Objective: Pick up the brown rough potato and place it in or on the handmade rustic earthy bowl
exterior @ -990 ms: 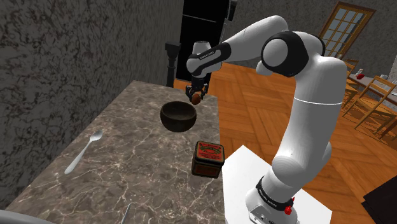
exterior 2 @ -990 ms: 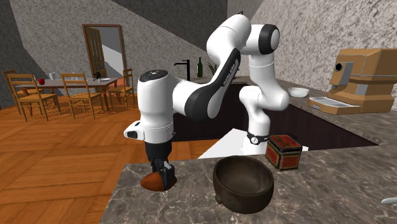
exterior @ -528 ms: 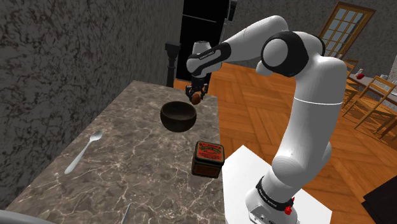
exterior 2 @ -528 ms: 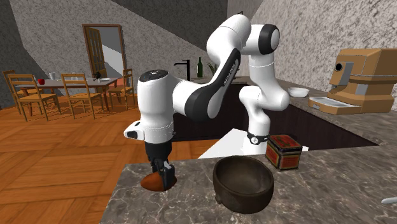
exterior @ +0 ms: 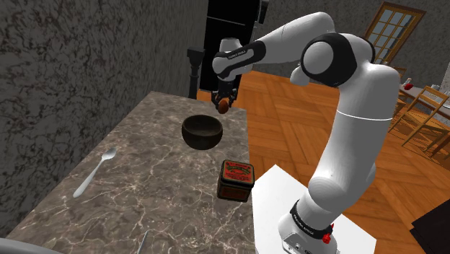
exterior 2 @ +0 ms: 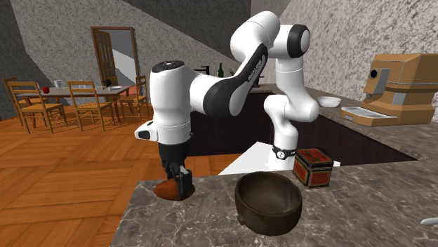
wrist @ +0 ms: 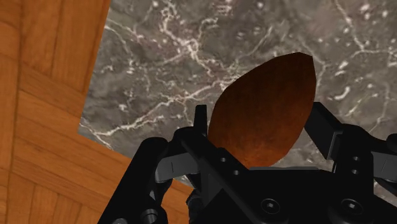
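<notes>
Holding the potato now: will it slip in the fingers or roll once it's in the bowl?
The potato tapers to a point beyond the gripper, so it may pivot or slip. Its rounded shape would probably roll, though the deep bowl should contain it.

Arm arched up and over, wrist pointing straight down, gripper low, fingers clamped on potato.

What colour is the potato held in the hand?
The potato is a plain reddish brown, darker toward its edges; the wrist view shows it best.
</notes>
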`<state>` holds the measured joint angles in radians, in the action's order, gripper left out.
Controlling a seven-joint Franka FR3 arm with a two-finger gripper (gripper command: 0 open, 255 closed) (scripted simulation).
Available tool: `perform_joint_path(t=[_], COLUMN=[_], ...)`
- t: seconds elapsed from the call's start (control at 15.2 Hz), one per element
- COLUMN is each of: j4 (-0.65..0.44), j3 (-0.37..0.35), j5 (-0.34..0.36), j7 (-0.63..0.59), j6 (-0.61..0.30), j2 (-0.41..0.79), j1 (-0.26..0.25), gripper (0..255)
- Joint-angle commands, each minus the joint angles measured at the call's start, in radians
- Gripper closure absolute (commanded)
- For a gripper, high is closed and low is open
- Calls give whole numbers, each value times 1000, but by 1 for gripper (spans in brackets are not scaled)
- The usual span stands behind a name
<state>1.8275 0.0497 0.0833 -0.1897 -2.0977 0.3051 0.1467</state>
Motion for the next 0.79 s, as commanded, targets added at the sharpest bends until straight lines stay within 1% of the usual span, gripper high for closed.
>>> perform_joint_path(t=[0.0, 0.73], j4=[-12, -97], j3=[0, 0], j5=[-1, -3], j7=[3, 13], j6=[24, 157], j2=[-12, -60], j1=[1, -1], gripper=[255, 255])
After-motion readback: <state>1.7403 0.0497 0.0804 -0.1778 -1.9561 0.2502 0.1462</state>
